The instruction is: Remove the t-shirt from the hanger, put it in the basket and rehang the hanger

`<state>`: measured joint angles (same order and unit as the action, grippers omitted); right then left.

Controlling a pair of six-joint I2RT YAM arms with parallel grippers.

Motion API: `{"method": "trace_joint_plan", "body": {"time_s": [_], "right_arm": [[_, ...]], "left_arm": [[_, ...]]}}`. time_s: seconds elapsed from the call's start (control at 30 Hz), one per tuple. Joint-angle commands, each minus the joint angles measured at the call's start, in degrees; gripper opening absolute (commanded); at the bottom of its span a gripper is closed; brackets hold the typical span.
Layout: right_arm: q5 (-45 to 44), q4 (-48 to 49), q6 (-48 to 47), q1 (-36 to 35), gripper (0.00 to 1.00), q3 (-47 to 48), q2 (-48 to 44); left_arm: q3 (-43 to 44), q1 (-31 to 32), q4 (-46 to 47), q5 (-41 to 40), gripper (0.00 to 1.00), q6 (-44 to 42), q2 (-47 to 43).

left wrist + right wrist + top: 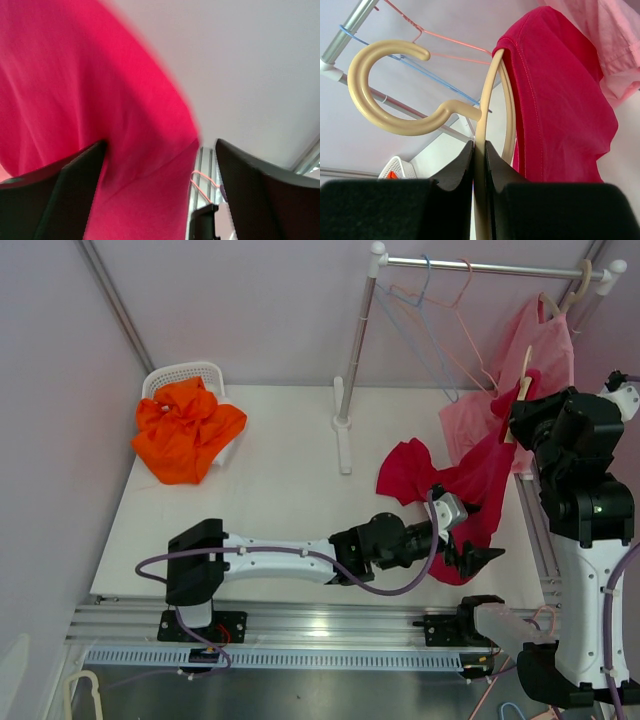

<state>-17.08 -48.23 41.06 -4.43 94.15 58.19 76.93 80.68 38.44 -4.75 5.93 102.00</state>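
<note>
The right gripper (480,150) is clamped tight on the beige hanger (400,127), raised at the far right of the desk (270,500). The red t-shirt (555,100) hangs from one hanger arm. The left gripper (161,145) is spread wide and holds nothing, with fabric between its fingers.

Close fully on the cloth before drawing it down and left.

Only the right wrist view shows which hanger arm carries the shirt. Only the top view shows its lower part spread on the desk.

Pale walls (250,300), white table (280,505).

The white desk (270,510) carries a white basket (190,375) of orange cloth (188,430) at its far-left corner, the rack's foot (344,445) mid-desk, and a trailing end of the red t-shirt (410,470) to the right.
</note>
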Motion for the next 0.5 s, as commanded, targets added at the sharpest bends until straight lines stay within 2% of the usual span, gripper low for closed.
{"method": "trace_joint_plan", "body": {"time_s": [0.0,0.03,0.07,0.1,0.2,0.27,0.3,0.33,0.47], "right_arm": [[0.64,2.44,1.04,-0.23,0.0,4.02,-0.63],[0.47,2.26,1.04,-0.23,0.0,4.37,-0.63],[0.47,2.26,1.04,-0.32,0.0,4.38,-0.54],[0.38,2.26,1.13,-0.32,0.0,4.38,-0.62],[0.21,2.35,0.95,-0.23,0.0,4.9,0.16],[-0.06,2.0,0.95,-0.32,0.0,5.34,0.43],[-0.06,1.91,1.04,-0.32,0.0,5.34,0.69],[-0.06,1.91,1.04,-0.32,0.0,5.34,0.78],[-0.76,-0.55,1.57,-0.32,0.0,5.6,2.62]], "left_arm": [[1.65,0.44,-0.81,-1.83,0.88,3.91,2.77],[1.74,0.44,-1.08,-1.84,0.73,4.0,3.38],[1.56,0.44,-1.34,-1.84,0.67,4.08,3.73],[1.39,0.44,-1.69,-1.84,0.64,4.26,3.82],[-1.06,0.53,-0.04,-2.1,0.66,4.88,3.3],[-1.86,0.96,0.5,-2.71,0.33,3.56,2.34],[-1.95,1.14,-0.02,-3.24,0.14,2.77,1.9],[-2.04,1.58,-0.29,-4.2,0.01,1.11,1.46],[-7.3,3.86,6.2,-5.62,0.01,-7.67,-3.54]]}}
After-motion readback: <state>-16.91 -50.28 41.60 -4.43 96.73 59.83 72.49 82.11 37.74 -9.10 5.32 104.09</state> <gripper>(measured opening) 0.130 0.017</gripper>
